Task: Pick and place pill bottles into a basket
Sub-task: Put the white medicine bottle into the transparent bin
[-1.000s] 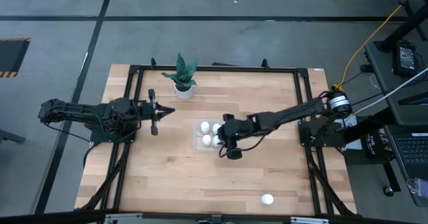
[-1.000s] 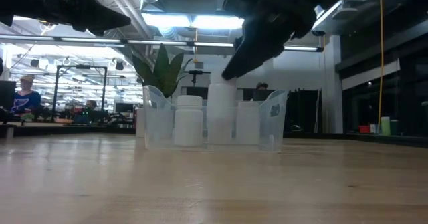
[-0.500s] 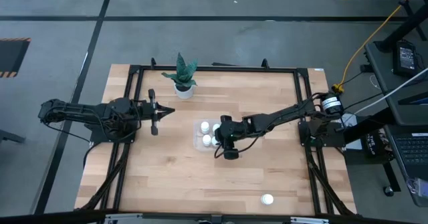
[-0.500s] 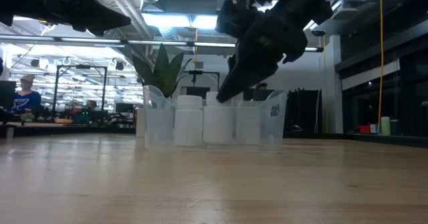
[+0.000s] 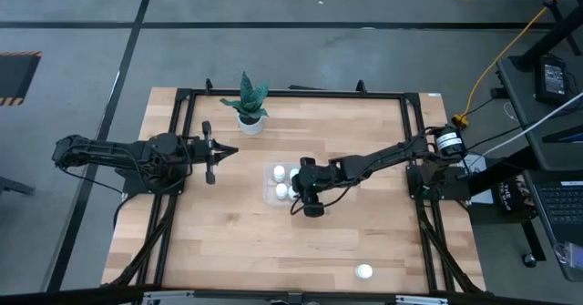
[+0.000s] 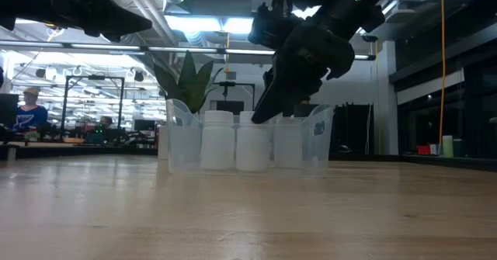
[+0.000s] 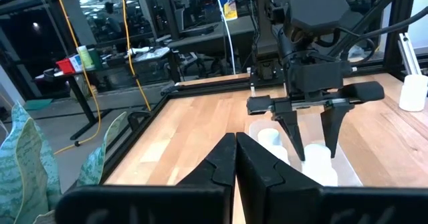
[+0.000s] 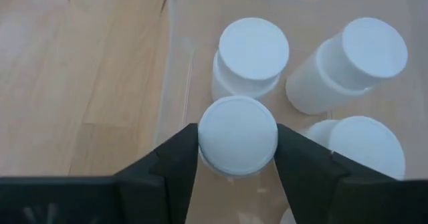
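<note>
The clear basket (image 5: 267, 185) stands mid-table with several white pill bottles upright in it (image 8: 253, 50) (image 8: 364, 53). My right gripper (image 5: 298, 190) reaches down into the basket's near side and is opening around one more pill bottle (image 8: 237, 134). In the low view that bottle (image 6: 253, 140) stands level with the others behind the basket's clear wall (image 6: 318, 140). One loose pill bottle (image 5: 363, 271) stands on the table near the front edge, right of centre. My left gripper (image 5: 211, 150) waits shut and empty, left of the basket. My right gripper is letting go of the pill bottle between its two fingers, at the sides of its round cap (image 8: 207, 140). The fingers (image 8: 177, 160) come from above, slanting down. The bottle is upright inside the basket, its base as low as the other bottles' bases.
A white pot with a green plant (image 5: 250, 120) stands at the far edge, behind and to the left of the basket. Black frame rails (image 5: 414, 132) run along the table's sides. Bare wood (image 5: 237, 241) lies between the basket and the front edge.
My right gripper has gone down and a little toward the table's left edge, and is now opening around the pill bottle. The bottle, earlier held higher than the others, has come down into the basket and stands level with them.
</note>
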